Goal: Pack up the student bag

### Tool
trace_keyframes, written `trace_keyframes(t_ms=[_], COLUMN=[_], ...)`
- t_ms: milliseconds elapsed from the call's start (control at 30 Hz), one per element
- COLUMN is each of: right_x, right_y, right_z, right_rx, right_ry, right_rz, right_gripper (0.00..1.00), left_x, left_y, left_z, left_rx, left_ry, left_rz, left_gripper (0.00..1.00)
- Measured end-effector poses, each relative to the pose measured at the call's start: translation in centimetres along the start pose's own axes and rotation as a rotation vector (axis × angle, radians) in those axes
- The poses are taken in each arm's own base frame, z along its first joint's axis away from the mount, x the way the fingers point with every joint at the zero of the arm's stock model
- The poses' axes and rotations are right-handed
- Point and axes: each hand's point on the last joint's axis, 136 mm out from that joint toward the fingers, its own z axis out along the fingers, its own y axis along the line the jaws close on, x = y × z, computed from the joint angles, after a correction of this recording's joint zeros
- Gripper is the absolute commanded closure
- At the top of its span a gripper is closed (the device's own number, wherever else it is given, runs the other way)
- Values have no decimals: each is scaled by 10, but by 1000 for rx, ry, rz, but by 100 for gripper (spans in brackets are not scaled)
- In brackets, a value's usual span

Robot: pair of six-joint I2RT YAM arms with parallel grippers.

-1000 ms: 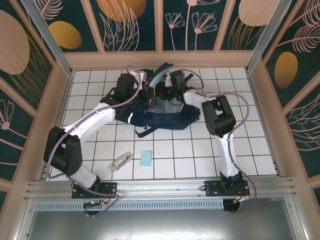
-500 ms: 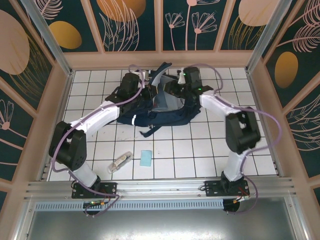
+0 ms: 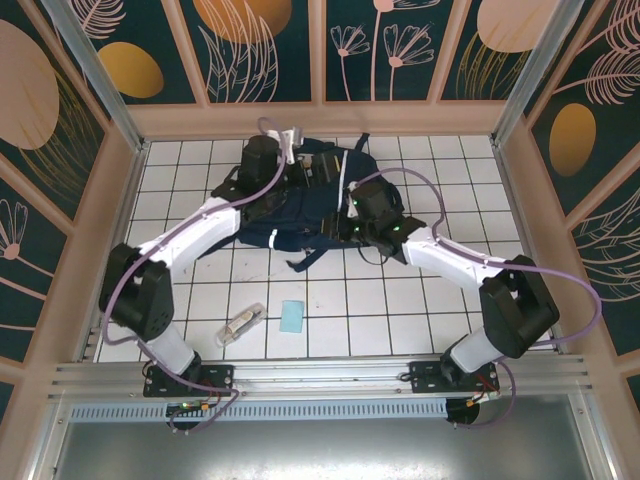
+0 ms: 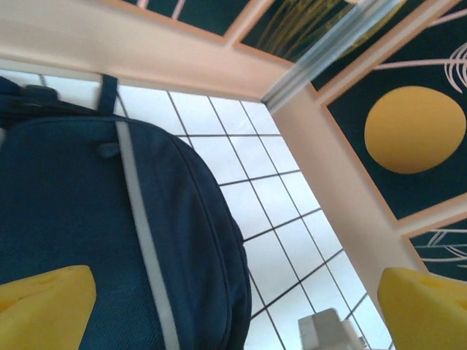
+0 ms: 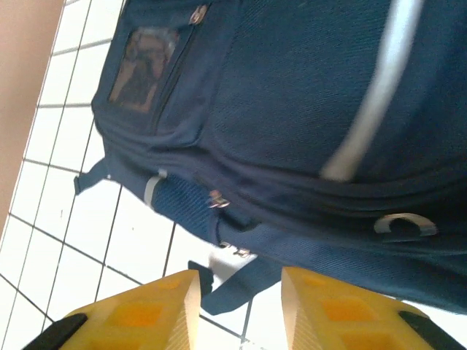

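Top external: student bag (image 3: 300, 215) has flopped shut as my left end effector (image 4: 233, 306) springs wide open, empty; right end effector (image 5: 237, 295) half-open, empty; reopening likely needed.

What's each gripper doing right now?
Left gripper: open wide, holding nothing.
Right gripper: partly open at the student bag, nothing gripped.

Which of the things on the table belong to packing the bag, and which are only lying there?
For the job: bag; left claw, open over it; right claw, by its strap.
Also for the job, still to be packed: light blue square; clear packet beside it, both on the tiles, apart from the bag.
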Motion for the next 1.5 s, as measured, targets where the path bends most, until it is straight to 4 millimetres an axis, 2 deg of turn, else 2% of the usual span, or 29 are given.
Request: trace_keyframes(t_ms=[133, 233, 400, 500, 633, 700, 800, 900, 1000, 1067, 1233, 1500], right_x=[11, 18, 33, 27, 5, -4, -13, -16, -15, -15, -15, -17], right_y=[9, 11, 15, 2, -17, -25, -35, -40, -43, -45, -46, -48], right_z=[15, 34, 57, 60, 58, 56, 55, 54, 57, 59, 60, 60], right_rx=[-8, 19, 57, 99, 122, 133, 150, 161, 169, 175, 178, 184], right_ry=[17, 35, 56, 31, -27, -48, -73, -85, -84, -84, -90, -95], right_rz=[-22, -2, 70, 129, 207, 229, 247, 253, 248, 243, 242, 236], right_gripper=[63, 61, 58, 56, 55, 55, 55, 53, 43, 41, 41, 42], left_x=[-5, -2, 27, 41, 63, 81, 115, 134, 129, 119, 106, 113], left_y=[17, 54, 129, 150, 155, 158, 167, 174, 171, 166, 163, 174], left_z=[-32, -44, -49, -47, -45, -45, -53, -59, -57, -54, -44, -34], left_rx=[-82, -174, -345, -392, -368, -337, -328, -335, -308, -267, -202, -210], left_ry=[-70, -96, -57, -26, 8, 16, 31, 26, -11, -49, -108, -127], left_rz=[-6, -44, -149, -204, -320, -423, -581, -709, -787, -827, -935, -1069], left_gripper=[1, 2, 2, 1, 3, 4, 7, 8, 10, 11, 16, 19])
